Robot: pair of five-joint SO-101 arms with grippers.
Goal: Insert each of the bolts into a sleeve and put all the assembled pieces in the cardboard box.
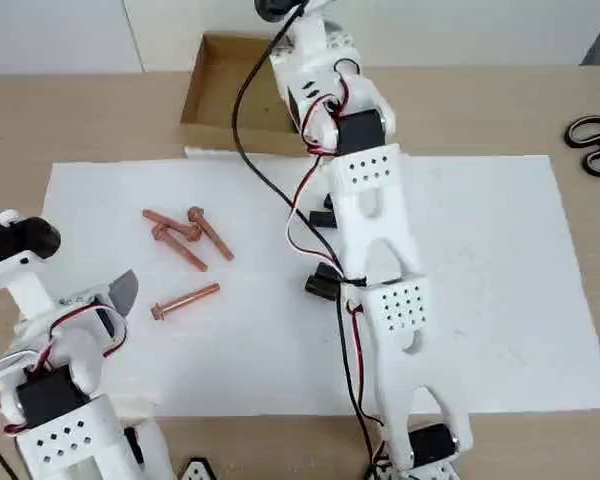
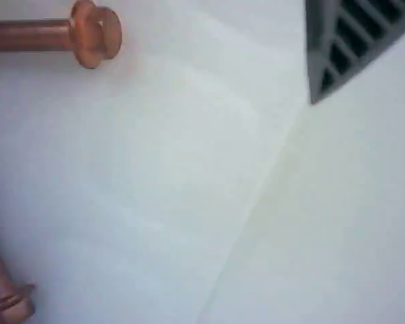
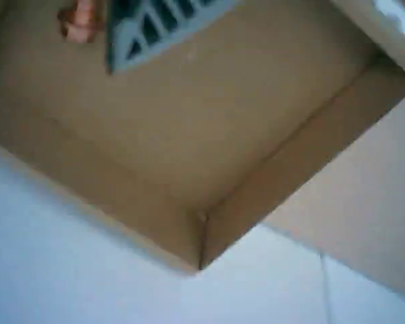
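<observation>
Copper bolts [image 1: 185,300] (four, loose) lie on white paper [image 1: 480,300] near the cardboard box [image 1: 195,100]; right gripper [image 3: 142,30] hangs over the box, left gripper [image 1: 120,292] well apart from it. Right's grip: a copper bolt; left's: nothing.

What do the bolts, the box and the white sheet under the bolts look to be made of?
Bolts: likely metal with a copper-coloured, slightly glossy finish; possibly only a coating. Cardboard box: matte brown cardboard, with folded walls and creased corners. Sheet: thin white paper by the look, matte, with a faint fold line.
</observation>
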